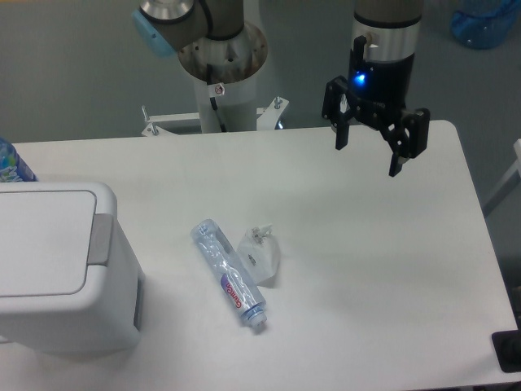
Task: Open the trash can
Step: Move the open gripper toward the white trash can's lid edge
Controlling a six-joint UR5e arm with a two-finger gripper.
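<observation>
The trash can (57, 269) is a large boxy white bin at the left edge of the table. Its flat lid panel (41, 241) lies shut, with the grey push tab (100, 239) on its right side. My gripper (368, 159) hangs open and empty above the far right part of the table, well away from the bin, fingers pointing down.
A crushed clear plastic bottle (229, 274) lies in the middle of the white table (366, 269), with a small white torn piece (262, 256) beside it. A blue-labelled bottle (11, 163) peeks in at the far left. The arm's base (220, 65) stands behind the table.
</observation>
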